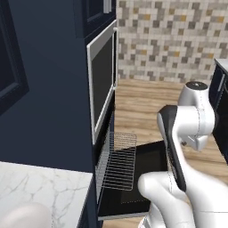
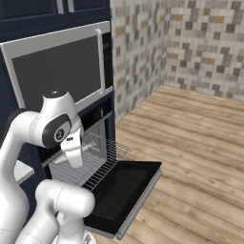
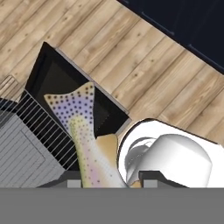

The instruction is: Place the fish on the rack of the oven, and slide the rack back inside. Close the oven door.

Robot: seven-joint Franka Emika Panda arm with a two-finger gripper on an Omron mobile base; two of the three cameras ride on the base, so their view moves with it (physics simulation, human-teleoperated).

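The gripper (image 3: 106, 183) is hanging above the open oven door (image 3: 52, 83), clamping the fish (image 3: 85, 131), whose head is out of the hand view.

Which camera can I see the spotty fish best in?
The hand view. The fish looks big there, spotted tail fanned out, rising from the gripper above the rack. In the right base view it's just a thin pale sliver beside the arm.
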